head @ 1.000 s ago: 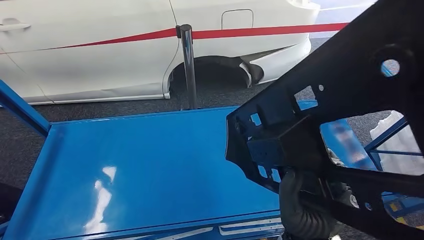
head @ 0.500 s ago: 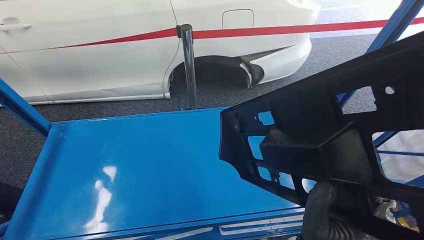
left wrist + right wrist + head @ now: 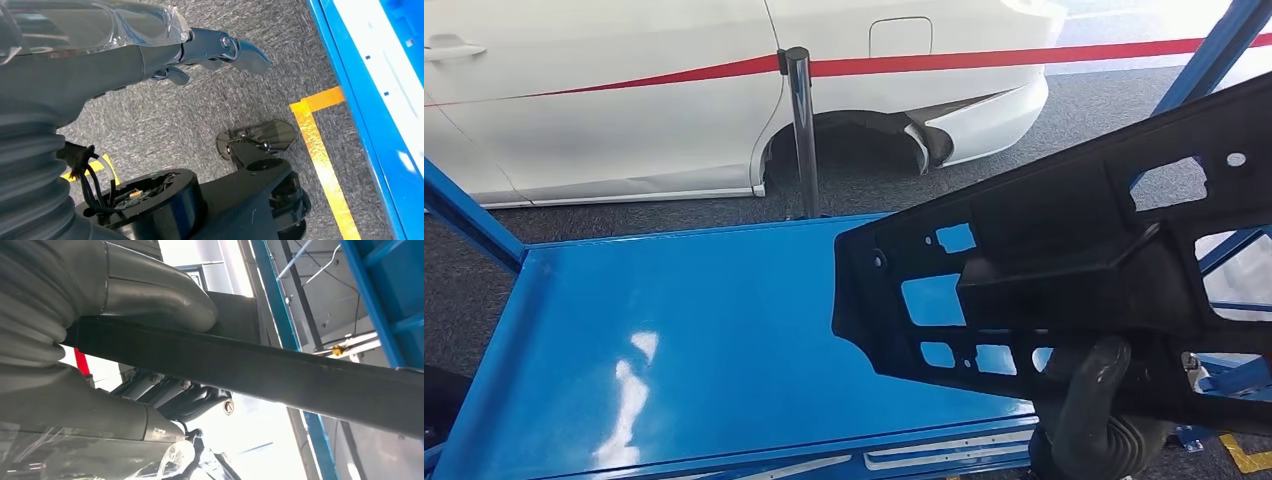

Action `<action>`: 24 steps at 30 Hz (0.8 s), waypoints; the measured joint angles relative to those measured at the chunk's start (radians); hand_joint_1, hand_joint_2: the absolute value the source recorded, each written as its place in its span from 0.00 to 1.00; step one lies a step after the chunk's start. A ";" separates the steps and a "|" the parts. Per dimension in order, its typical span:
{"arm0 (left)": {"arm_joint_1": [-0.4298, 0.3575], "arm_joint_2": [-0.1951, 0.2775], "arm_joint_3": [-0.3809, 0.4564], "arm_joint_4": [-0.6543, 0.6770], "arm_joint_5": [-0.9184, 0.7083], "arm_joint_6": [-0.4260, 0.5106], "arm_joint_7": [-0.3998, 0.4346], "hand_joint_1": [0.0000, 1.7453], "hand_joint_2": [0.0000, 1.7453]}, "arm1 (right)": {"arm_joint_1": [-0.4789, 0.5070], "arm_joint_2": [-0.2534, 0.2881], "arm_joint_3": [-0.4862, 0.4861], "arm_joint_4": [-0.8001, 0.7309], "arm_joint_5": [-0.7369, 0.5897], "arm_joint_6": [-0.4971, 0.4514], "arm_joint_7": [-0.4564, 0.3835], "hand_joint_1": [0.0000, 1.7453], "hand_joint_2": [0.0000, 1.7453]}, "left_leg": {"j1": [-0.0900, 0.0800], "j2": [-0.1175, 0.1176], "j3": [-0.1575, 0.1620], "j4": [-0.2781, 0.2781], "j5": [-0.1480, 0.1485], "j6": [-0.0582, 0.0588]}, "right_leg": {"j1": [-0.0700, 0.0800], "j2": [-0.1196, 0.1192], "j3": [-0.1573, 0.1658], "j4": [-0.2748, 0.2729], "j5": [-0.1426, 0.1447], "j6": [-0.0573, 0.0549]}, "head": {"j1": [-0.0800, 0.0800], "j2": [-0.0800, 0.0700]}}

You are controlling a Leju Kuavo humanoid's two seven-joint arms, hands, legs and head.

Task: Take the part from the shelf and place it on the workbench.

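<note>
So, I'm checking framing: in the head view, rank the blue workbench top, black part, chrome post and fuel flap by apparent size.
1. blue workbench top
2. black part, though nearness to the camera inflates it
3. chrome post
4. fuel flap

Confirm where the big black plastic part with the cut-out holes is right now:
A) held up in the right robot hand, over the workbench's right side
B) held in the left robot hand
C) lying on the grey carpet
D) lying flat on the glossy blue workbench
A: the right robot hand grips the black plastic part with cut-out holes from below, above the glossy blue workbench; the left robot hand hangs empty over grey carpet.
</note>
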 joint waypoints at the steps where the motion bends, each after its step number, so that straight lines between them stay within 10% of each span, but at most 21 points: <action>1: 0.000 0.000 0.000 0.000 -0.002 -0.004 -0.002 0.00 1.00 | 0.002 0.000 -0.004 0.001 -0.011 0.009 -0.004 1.00 1.00 | -0.002 0.000 0.000 0.000 -0.001 0.002 | -0.002 0.000 0.000 0.000 0.000 0.002 | 0.000 0.000; 5: -0.002 0.002 0.000 0.000 -0.010 -0.021 -0.009 0.00 1.00 | 0.008 0.000 -0.016 0.002 -0.037 0.033 -0.015 1.00 1.00 | 0.002 0.002 0.005 -0.015 0.014 0.020 | -0.005 0.000 -0.009 0.026 -0.021 0.012 | 0.000 0.000; 10: -0.002 0.003 0.000 0.000 -0.007 -0.043 -0.009 0.00 1.00 | 0.015 0.000 -0.028 0.012 -0.046 0.052 -0.021 1.00 1.00 | 0.008 0.005 -0.002 -0.023 0.025 0.025 | -0.009 -0.001 -0.126 0.304 -0.157 0.021 | 0.003 0.000; 15: -0.003 0.005 0.000 0.000 -0.006 -0.057 -0.009 0.00 1.00 | 0.018 0.001 -0.036 0.020 -0.052 0.060 -0.030 1.00 1.00 | 0.014 0.000 -0.015 -0.011 0.034 -0.001 | -0.020 0.004 0.007 0.049 -0.024 0.031 | 0.004 0.000; 19: -0.002 0.007 0.000 0.000 0.000 -0.063 -0.011 0.00 1.00 | 0.022 0.004 -0.047 0.024 -0.057 0.064 -0.037 1.00 1.00 | 0.016 -0.002 -0.033 -0.002 0.045 -0.031 | -0.015 0.011 -0.007 0.030 -0.010 -0.001 | 0.001 0.000; 24: 0.000 0.007 0.000 0.001 0.002 -0.071 -0.013 0.00 1.00 | 0.027 0.008 -0.055 0.027 -0.056 0.065 -0.041 1.00 1.00 | 0.019 0.002 -0.115 0.251 -0.145 -0.041 | -0.005 0.002 -0.057 0.031 0.028 -0.037 | -0.003 0.000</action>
